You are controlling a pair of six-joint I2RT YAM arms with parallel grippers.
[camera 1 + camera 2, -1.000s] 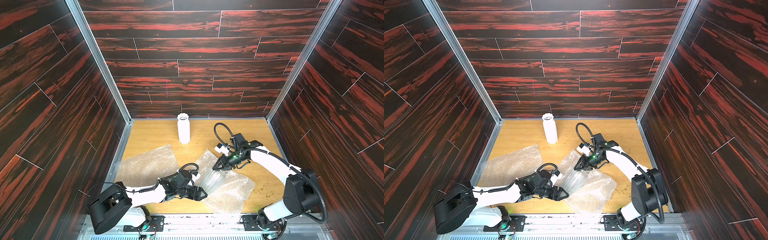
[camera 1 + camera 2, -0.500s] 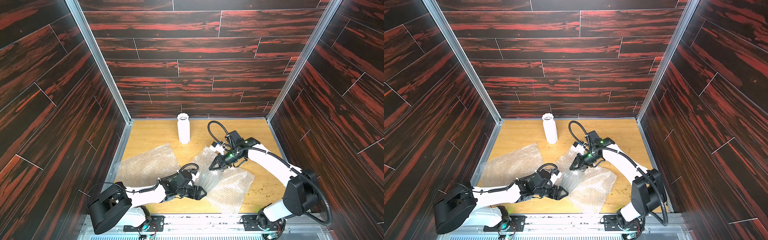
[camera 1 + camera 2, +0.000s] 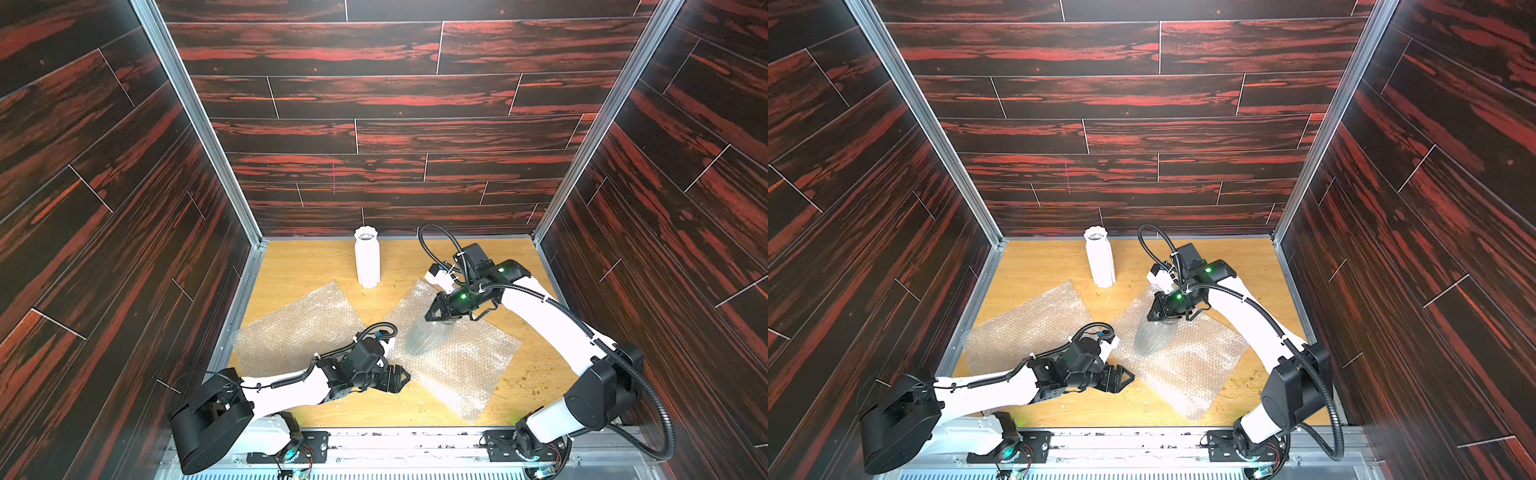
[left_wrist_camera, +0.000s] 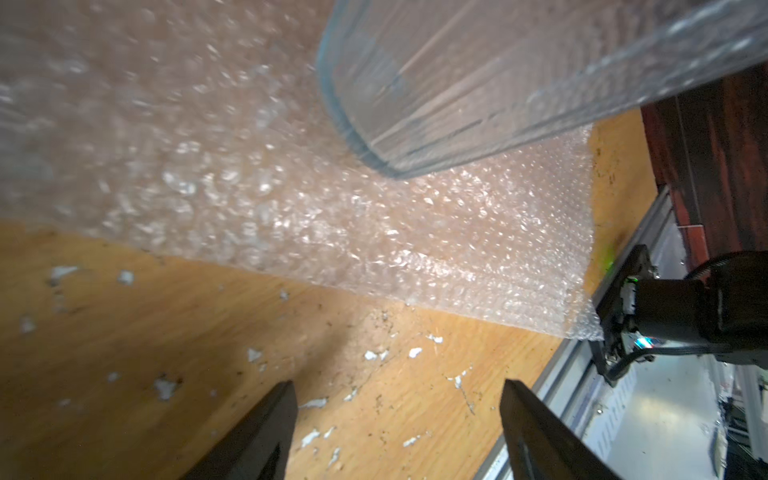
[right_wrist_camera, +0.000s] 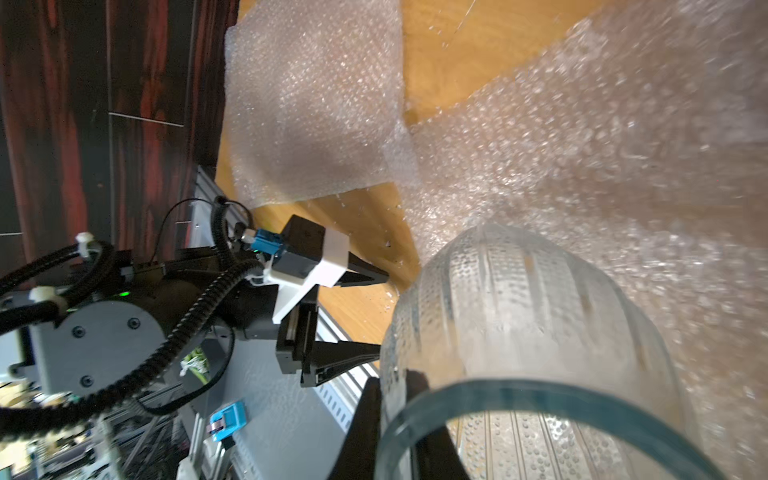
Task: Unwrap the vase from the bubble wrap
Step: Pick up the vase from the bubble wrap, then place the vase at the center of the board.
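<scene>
While the right gripper pinches the rim of the glass vase, tilted on the flat bubble wrap at right, lifting it clear looks next; the left gripper hangs wide open.

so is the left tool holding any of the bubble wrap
No, in the left wrist view the left tool stands open over bare table, with the bubble wrap edge ahead of it, untouched.
</scene>
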